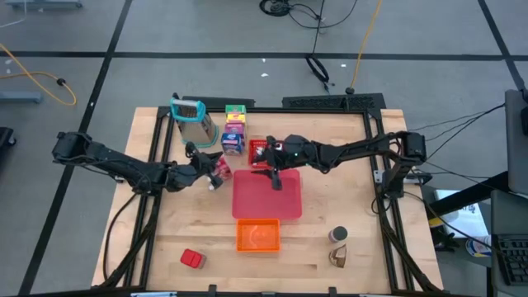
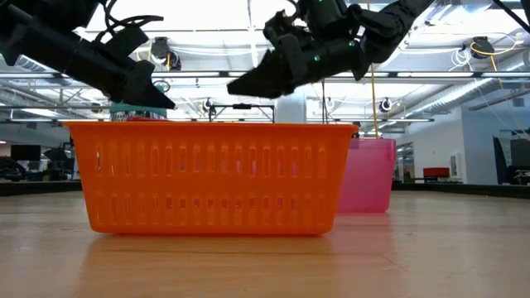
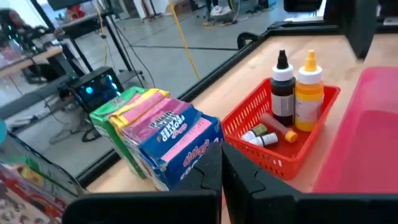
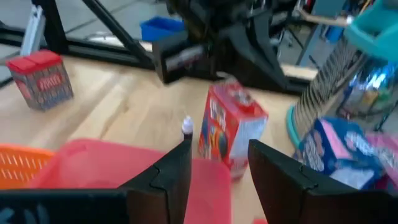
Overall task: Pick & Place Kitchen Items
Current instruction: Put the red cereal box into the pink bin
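Two grippers work mid-frame: left gripper (image 1: 216, 172), fingers closed and empty, just left of the pink tray (image 1: 266, 208); right gripper (image 1: 275, 179), fingers parted, over its top edge. Red box (image 4: 231, 129) stands beside that tray. Lower-left holds a red block (image 1: 191, 259) on bare tabletop (image 1: 165, 223).

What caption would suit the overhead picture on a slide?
Two arms meet mid-table: the shut left gripper by a red box, the open right gripper above the pink tray.

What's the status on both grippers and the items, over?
Left gripper shut, beside the red food box, empty. Right gripper open, empty, above the pink tray. Grater and remaining boxes close behind.
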